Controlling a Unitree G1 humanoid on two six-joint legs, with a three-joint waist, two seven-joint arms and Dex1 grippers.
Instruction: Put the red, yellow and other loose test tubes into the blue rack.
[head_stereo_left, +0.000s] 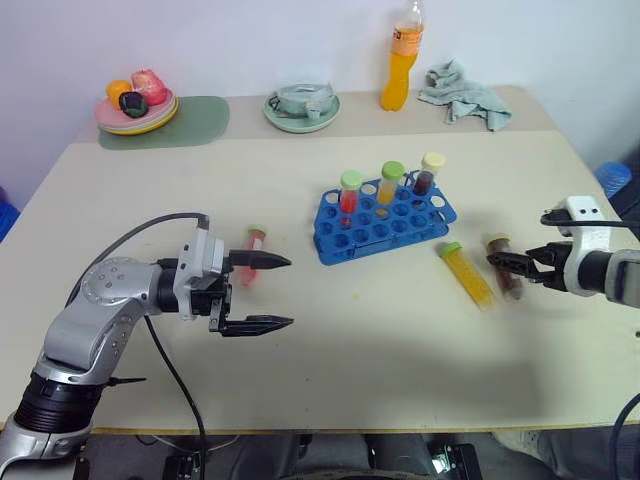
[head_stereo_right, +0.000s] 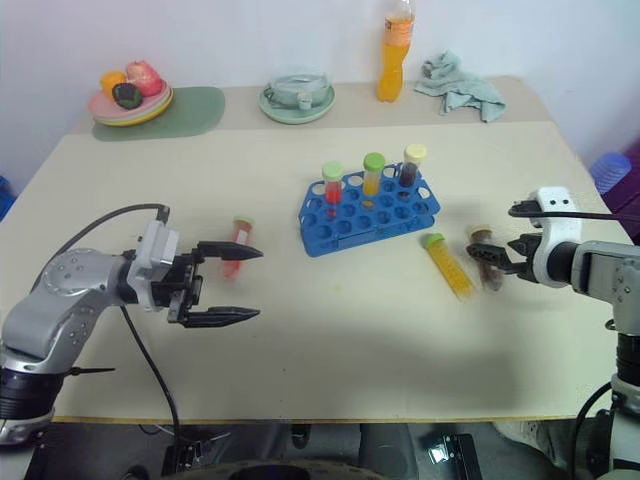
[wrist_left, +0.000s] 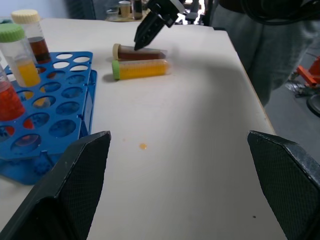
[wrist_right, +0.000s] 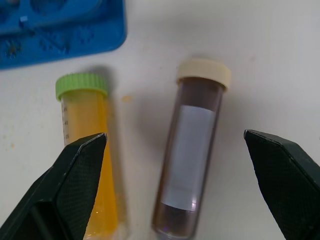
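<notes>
Hovering with fingers spread, the right gripper (wrist_right: 175, 185) framed the brown tube (wrist_right: 190, 160); light, rigid, probably slippery, best pinched mid-barrel; the left gripper (head_stereo_left: 268, 292) hung open, empty.

A pale tabletop (head_stereo_left: 300, 380) carries a row of bystander items along its far edge, well beyond both pincers. A plate of fruit (head_stereo_left: 136, 105) sits on a green mat (head_stereo_left: 195, 122) far ahead of the left pincer; a pale green dish holding a cup (head_stereo_left: 302, 104) stands mid-row; a tall orange drink bottle (head_stereo_left: 400, 62) and a crumpled grey-green cloth (head_stereo_left: 463, 95) lie ahead of the right pincer.
</notes>
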